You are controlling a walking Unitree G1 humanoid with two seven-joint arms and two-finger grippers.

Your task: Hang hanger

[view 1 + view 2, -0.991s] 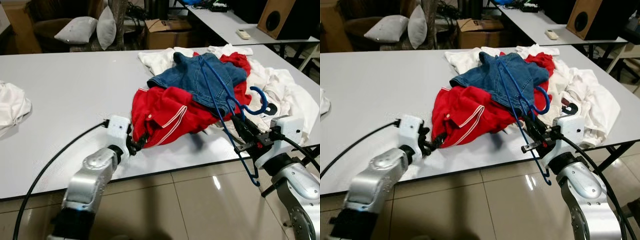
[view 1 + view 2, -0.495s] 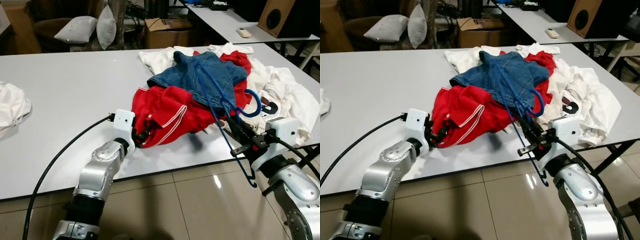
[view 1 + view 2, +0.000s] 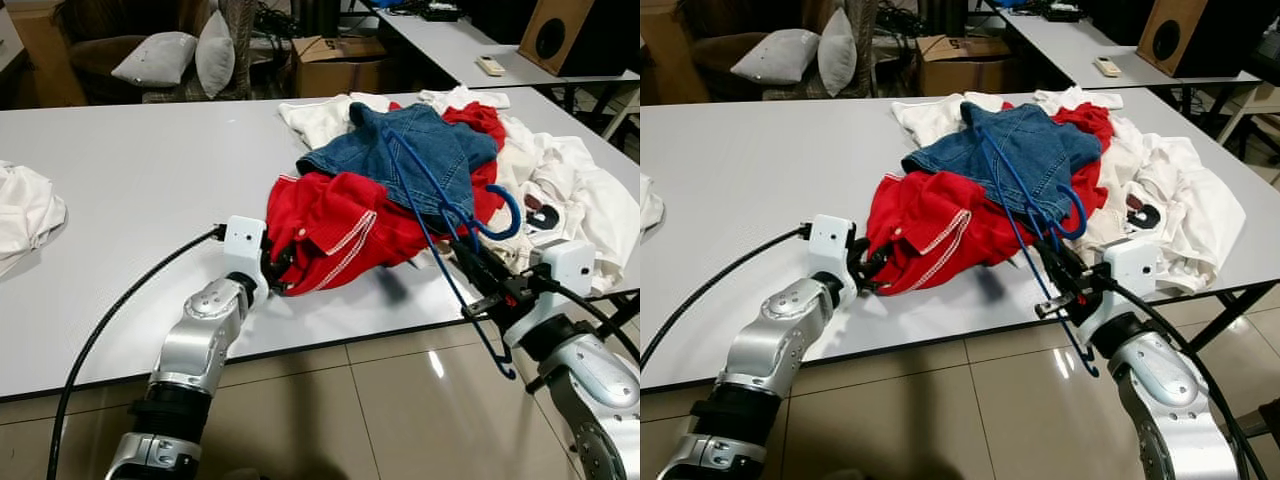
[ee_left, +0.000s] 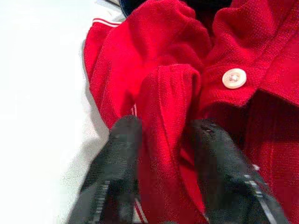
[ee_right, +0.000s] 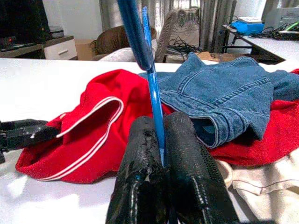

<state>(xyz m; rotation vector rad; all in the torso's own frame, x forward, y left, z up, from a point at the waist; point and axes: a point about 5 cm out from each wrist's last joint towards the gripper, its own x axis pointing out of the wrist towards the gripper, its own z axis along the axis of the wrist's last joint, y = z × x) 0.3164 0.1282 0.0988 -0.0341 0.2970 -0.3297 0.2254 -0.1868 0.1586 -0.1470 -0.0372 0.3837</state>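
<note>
Presently, hanger (image 3: 430,195) is clenched by right tool (image 5: 160,154), shirt (image 3: 335,225) fold loose between left tool's open fingers (on desk (image 3: 130,190)); threading likely next.

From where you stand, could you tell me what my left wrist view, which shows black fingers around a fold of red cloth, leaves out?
Observer: The right gripper is shut on a blue hanger at the table's near edge.
Operator: Thank you. What does the hanger rest on?
Observer: Nothing; the gripper holds it up in front of a denim jacket on top of the pile.
Operator: And where is my red polo shirt in that pile?
Observer: It lies at the pile's near left side, partly under the jacket, with white garments on the right.
</note>
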